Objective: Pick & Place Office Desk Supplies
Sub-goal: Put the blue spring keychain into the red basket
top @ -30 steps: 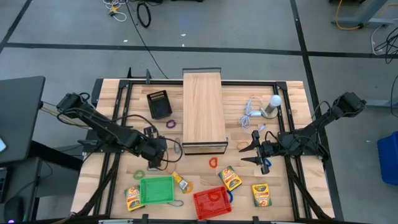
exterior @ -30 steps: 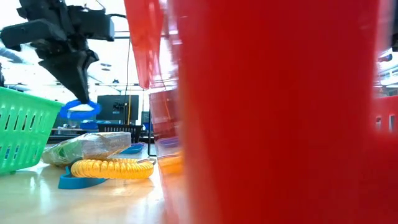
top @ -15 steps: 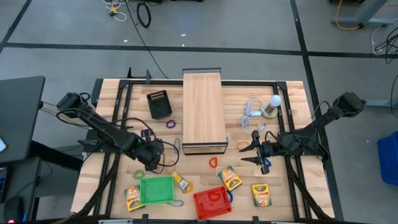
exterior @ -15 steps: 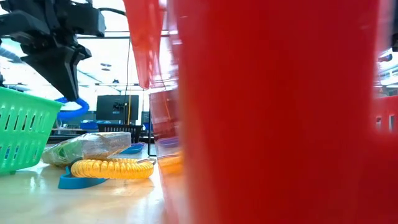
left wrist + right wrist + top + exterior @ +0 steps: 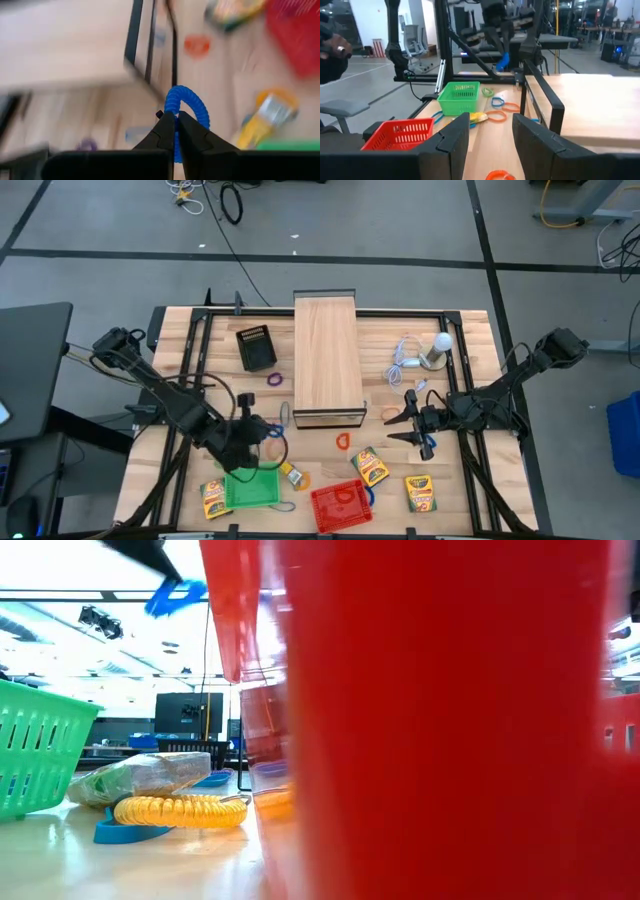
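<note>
Two arms, high view: left gripper (image 5: 250, 442) hangs just above the far rim of the green basket (image 5: 252, 486); right gripper (image 5: 412, 423) waits over the table's right half, near an orange loop (image 5: 390, 414).
High view, containers: red basket (image 5: 341, 504) sits just right of the green one at the near edge; long wooden box (image 5: 327, 360) lies along the table's middle.
High view, supplies: crayon boxes lie at the near edge, one (image 5: 213, 498) left of the green basket, one (image 5: 370, 467) and another (image 5: 421, 493) right of the red basket; a red-orange loop (image 5: 343, 441) sits in front of the wooden box; a purple loop (image 5: 275, 378) lies beside that box's left side.
Low view: red basket wall (image 5: 450, 720) fills most of the frame; a blue loop (image 5: 172, 597) hangs high in the air; a yellow coil (image 5: 180, 810) rests on the table beside a wrapped packet (image 5: 140, 775); green basket corner (image 5: 35, 755) stands at the left.
Left wrist view: fingers (image 5: 165, 134) are clamped on a blue coiled loop (image 5: 186, 107), which arches above their tips, clear of the table.
Right wrist view: fingers (image 5: 535, 142) stand spread apart with nothing between them; beyond them an orange loop (image 5: 500, 175) lies on the wood.
</note>
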